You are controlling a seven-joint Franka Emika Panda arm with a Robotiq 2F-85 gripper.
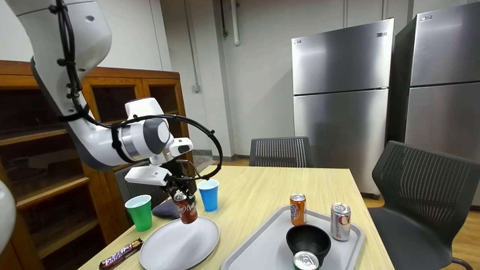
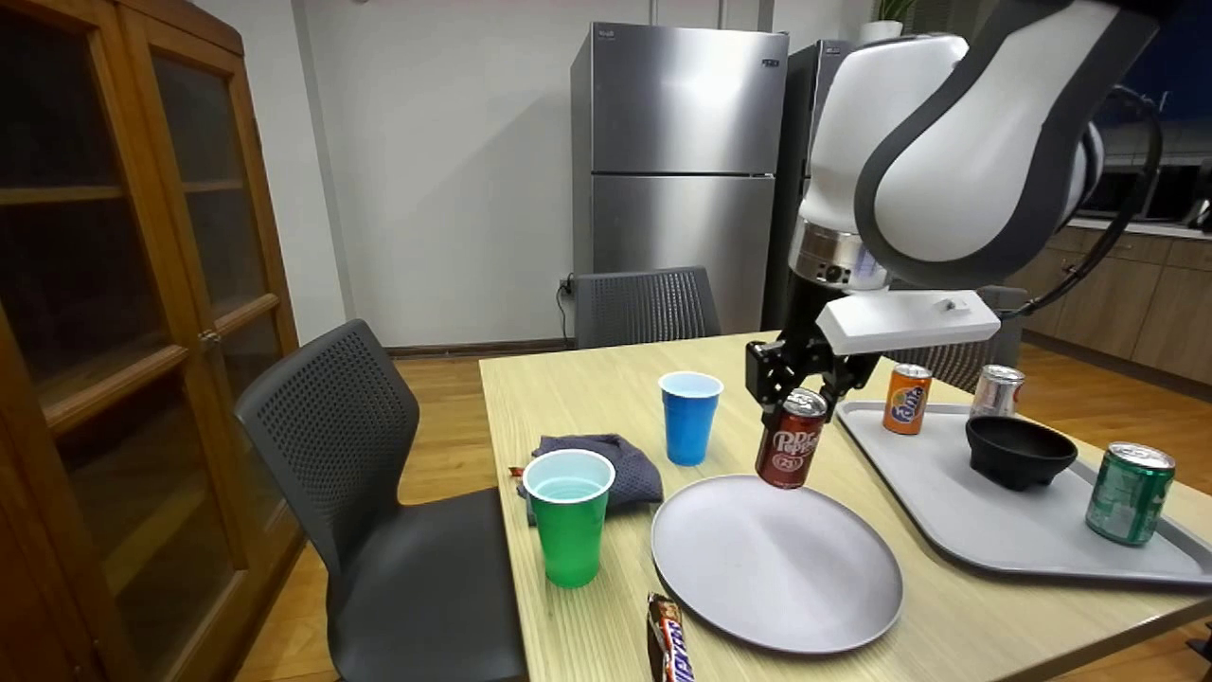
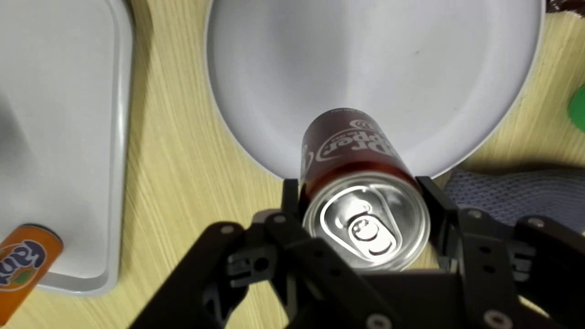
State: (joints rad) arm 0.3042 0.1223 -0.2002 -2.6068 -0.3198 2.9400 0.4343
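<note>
1. One dark-red Dr Pepper can tilts at the far rim of the plate in an exterior view, pinched near its top by the gripper; a Snickers bar lies just left of the plate.
2. In an exterior view I see a blue cup behind the plate, a green cup left of the plate, and right of it a grey tray bearing an orange Fanta can and a black bowl.
3. In the wrist view the fingers press both sides of the can, seen against the plate's edge; its base hangs clear above the plate.
</note>
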